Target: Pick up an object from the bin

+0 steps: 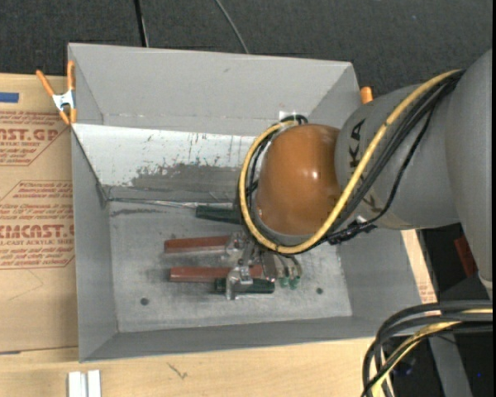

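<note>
Two red-brown bars, a far bar (pixel 197 245) and a near bar (pixel 192 275), are seen lying side by side on the floor of the bin (pixel 149 308), left of centre. A dark green piece (pixel 219 214) lies just behind them. The gripper (pixel 245 276) is seen down at the floor, at the right ends of the bars, under the orange cover (pixel 302 180). Whether it is touching the near bar cannot be told, nor whether it is apart or closed. Nothing is seen raised off the floor. The approach is judged made; gripping and lifting are judged left to be done.
</note>
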Controlling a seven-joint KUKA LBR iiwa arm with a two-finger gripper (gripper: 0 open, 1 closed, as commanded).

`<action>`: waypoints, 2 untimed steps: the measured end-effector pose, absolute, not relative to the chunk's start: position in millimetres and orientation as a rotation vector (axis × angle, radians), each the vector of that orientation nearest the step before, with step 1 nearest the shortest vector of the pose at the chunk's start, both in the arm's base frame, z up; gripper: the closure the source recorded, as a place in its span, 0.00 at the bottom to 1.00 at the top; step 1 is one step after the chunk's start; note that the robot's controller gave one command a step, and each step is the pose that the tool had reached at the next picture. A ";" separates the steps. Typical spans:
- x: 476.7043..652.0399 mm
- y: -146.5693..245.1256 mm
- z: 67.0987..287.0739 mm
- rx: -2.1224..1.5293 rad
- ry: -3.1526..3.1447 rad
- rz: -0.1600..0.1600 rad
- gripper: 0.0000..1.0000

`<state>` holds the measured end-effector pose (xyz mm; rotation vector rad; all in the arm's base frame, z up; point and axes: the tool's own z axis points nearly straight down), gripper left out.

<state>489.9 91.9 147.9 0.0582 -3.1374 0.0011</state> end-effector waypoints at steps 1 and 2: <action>490.1 92.0 166.2 0.058 -3.141 0.001 1.00; 490.3 92.0 179.0 0.058 -3.141 0.001 1.00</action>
